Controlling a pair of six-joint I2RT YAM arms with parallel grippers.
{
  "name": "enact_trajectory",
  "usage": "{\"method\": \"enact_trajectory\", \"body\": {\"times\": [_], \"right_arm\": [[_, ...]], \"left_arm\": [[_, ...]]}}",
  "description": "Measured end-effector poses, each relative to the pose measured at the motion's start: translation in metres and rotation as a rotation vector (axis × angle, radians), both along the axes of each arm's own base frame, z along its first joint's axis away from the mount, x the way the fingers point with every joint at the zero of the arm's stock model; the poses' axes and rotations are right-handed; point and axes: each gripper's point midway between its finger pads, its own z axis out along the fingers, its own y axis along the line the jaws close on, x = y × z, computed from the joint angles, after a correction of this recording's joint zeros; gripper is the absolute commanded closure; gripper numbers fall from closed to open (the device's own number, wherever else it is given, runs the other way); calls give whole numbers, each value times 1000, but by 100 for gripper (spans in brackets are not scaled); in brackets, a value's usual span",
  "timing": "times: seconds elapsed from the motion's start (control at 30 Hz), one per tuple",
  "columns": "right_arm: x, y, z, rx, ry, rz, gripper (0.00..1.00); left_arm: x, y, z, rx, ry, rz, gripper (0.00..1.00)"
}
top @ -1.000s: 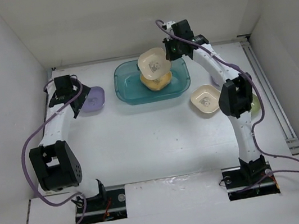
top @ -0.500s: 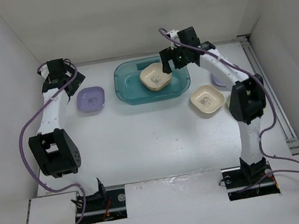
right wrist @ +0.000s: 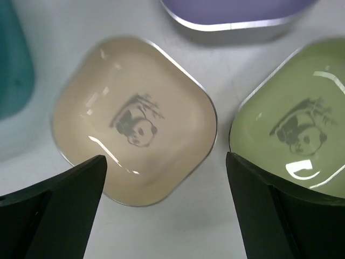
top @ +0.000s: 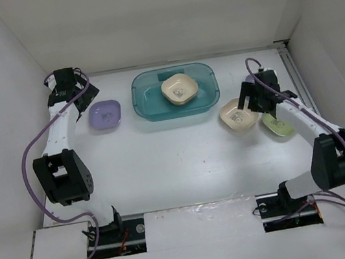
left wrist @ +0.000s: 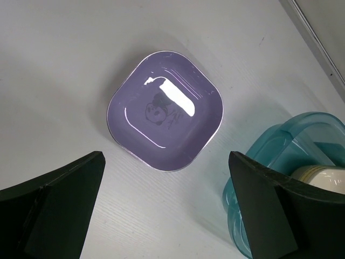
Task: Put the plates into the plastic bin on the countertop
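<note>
Both empty and wide open, left gripper (left wrist: 166, 162) hovers above the lavender plate (left wrist: 164, 110), right gripper (right wrist: 165, 159) above the cream plate (right wrist: 135, 118), seemingly lining up grasps

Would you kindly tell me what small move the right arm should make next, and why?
Probably lower the right claw onto the rim of the cream plate below it. The claw is open and empty, that plate lies on the countertop outside the teal bin, and the green plate sits close beside it, so descend carefully.
</note>
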Motion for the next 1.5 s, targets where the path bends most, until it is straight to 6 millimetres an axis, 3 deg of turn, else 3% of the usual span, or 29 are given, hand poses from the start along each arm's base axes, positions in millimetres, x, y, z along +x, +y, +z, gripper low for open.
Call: {"method": "enact_trajectory", "body": {"times": [0.07,0.13,0.37,0.53,0.63,0.7,0.73,0.77,0.83,0.9,1.1,1.37,1.5], "right_arm": [[-17,-8,-30,0,77,-35,5],[-27,-9,-46,10,110,-51,8],[-17,-6,-70,54,116,-79,22],[-20,-2,-100,55,193,-83,43],[-22,6,-104,54,204,-67,46],[-22,10,-103,51,203,-58,64],[-23,11,-104,50,207,-56,87],[-23,13,-103,50,206,-58,92],[-17,19,-93,72,178,-48,100],[-17,24,-83,65,156,-45,100],[-49,38,-56,-7,136,-12,100],[-95,77,14,-4,-26,134,100],[-87,101,49,55,-150,268,100]], "left_arm": [[0,-2,0,-6,0,-7,0],[0,-4,0,-15,-1,-16,0],[2,-9,1,-37,-10,-38,0],[1,-11,0,-41,-13,-42,0],[1,-10,1,-41,-13,-42,0],[1,-10,1,-39,-13,-44,0],[1,-10,1,-39,-12,-45,0],[1,-10,1,-38,-12,-45,0],[1,-10,1,-38,-12,-46,0],[1,-10,0,-35,-11,-44,0],[-1,-7,-1,-27,-3,-34,0],[-3,2,-1,-23,5,-9,0],[0,21,-5,-34,13,27,0]]}}
